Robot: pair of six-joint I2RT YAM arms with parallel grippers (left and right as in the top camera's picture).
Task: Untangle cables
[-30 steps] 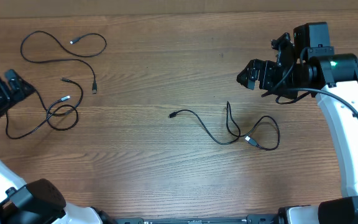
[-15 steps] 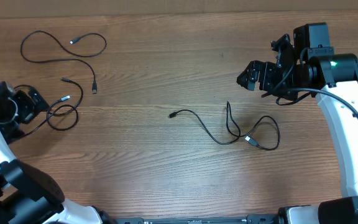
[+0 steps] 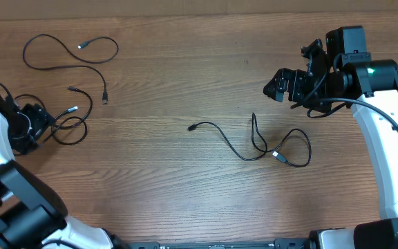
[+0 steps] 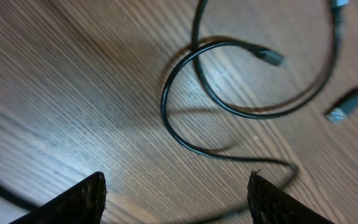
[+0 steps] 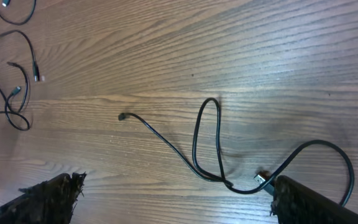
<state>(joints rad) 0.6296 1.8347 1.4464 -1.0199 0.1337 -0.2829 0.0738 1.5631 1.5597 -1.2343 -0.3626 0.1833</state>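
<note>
On the table [image 3: 185, 207] — left tool [image 4: 176, 186], jaws apart, above looped cable [image 4: 162, 109].

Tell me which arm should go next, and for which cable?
Left. The left gripper is open, right beside the looped cable, which lies just ahead of it in the wrist view. The right gripper, also open, sits apart from the middle cable.

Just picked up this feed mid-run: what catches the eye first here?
Three thin black cables lie apart on the brown wooden table: a wide loop at the upper left, an overlapping coil below it, and a squiggle right of centre. The left gripper hovers open over the coil; the right gripper hangs open at the far right.
</note>
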